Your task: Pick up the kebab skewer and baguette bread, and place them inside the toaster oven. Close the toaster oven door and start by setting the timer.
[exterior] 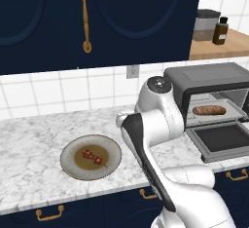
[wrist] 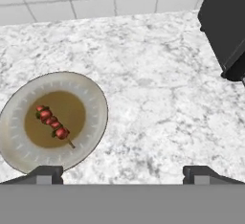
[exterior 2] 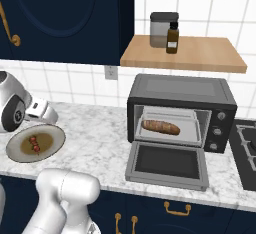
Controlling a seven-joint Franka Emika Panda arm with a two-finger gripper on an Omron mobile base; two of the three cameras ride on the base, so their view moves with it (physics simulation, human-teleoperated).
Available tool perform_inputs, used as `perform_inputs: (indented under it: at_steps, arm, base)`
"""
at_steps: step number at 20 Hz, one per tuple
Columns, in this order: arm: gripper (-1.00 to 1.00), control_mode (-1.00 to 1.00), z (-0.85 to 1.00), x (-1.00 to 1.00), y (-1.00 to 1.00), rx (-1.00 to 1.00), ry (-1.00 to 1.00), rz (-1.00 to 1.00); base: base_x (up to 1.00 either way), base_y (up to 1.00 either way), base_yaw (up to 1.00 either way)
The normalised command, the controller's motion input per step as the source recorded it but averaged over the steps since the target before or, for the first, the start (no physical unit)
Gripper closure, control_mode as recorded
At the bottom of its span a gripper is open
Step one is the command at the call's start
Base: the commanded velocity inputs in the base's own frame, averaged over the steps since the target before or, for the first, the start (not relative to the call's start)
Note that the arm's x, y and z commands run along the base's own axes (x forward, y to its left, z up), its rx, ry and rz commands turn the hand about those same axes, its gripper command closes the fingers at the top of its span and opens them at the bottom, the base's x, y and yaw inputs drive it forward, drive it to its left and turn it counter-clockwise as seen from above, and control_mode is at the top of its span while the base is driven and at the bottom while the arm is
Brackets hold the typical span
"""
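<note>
Kebab skewer (wrist: 53, 124) lying diagonally on plate (wrist: 93, 103), baguette bread (exterior 2: 160, 126) crosswise in toaster oven (exterior 2: 181, 91), gripper (wrist: 122, 173) released

Left base view: behind arm, looking forward-down. Right base view: same, frontal on toaster oven (exterior 2: 181, 124). Both share plate (exterior: 73, 166) and counter (exterior 2: 100, 148). Hand view: close, angled forward and down over the counter's plate end.

No writing, brand, number or sign can be read anywhere (the brown bottle (exterior 2: 172, 38) on the shelf and the oven's knobs (exterior 2: 218, 124) carry no legible marks).
</note>
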Motion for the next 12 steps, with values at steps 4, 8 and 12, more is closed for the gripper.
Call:
perform_inputs:
  at_steps: [4, 8, 12]
  arm:
    - [-1.0, -1.0, 0.0, 0.0, 0.27, 0.0, 0.11, 0.26]
    - [-1.0, -1.0, -0.01, 0.16, 0.32, -0.02, 0.25, 0.23]
    - [-1.0, -1.0, -0.33, 0.04, 0.92, -0.21, 0.11, 0.14]
  base:
    - [0.0, 0.0, 0.0]
    - [0.0, 0.0, 0.0]
    - [0.0, 0.0, 0.0]
